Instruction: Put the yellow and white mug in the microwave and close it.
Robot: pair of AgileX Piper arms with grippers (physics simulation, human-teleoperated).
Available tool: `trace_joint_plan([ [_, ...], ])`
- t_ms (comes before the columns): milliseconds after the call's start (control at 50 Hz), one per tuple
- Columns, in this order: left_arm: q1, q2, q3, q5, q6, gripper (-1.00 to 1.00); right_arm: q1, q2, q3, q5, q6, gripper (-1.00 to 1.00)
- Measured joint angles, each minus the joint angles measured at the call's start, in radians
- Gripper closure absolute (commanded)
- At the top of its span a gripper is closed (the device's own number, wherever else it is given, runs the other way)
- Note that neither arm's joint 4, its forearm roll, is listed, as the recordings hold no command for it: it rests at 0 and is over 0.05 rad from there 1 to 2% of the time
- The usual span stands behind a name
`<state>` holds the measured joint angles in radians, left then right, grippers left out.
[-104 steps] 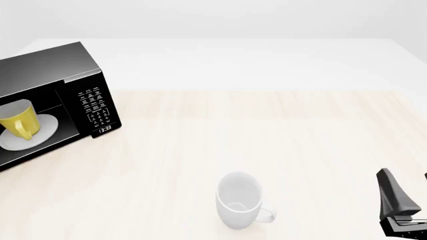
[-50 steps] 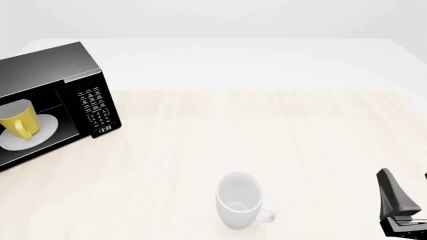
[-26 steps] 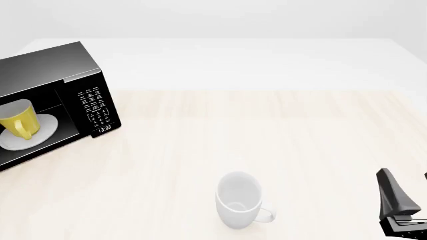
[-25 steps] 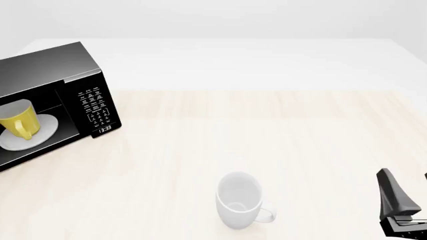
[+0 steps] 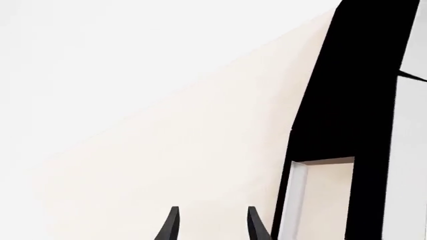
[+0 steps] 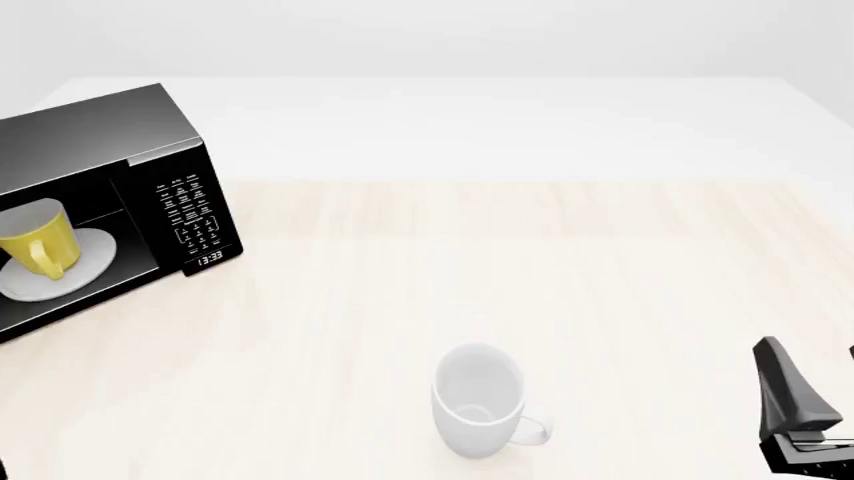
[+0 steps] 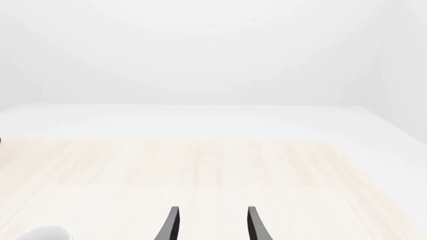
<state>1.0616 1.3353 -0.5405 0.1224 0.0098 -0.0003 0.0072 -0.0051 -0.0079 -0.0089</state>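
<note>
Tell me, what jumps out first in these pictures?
The black microwave at the table's far left, with the yellow and white mug sitting on the white plate inside. Next, a plain white mug stands alone near the front middle, and the right gripper, fingers apart, waits at the near right corner.

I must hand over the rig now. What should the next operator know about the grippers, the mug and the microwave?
Left gripper: open, empty, beside the microwave.
Right gripper: open, empty, low at the table's near right.
Yellow and white mug: upright on the turntable plate inside the microwave, so placing looks done.
Door: the front view seems to show the cavity uncovered, but I cannot confirm the door's position. Closing it may remain.
White mug: on the table, not part of the job.
</note>
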Motion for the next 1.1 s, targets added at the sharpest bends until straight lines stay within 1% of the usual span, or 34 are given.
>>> trace_joint_plan([
  [160, -0.036, 0.018, -0.001, -0.006, -0.012, -1.0, 0.0, 0.0, 0.0, 0.0, 0.0, -1.0],
  [580, -0.165, 0.057, -0.007, -0.016, -0.056, -1.0, 0.0, 0.001, 0.0, -0.001, 0.0, -1.0],
  [1100, -0.29, 0.09, -0.013, -0.029, -0.092, -1.0, 0.0, 0.0, 0.0, 0.0, 0.0, -1.0],
])
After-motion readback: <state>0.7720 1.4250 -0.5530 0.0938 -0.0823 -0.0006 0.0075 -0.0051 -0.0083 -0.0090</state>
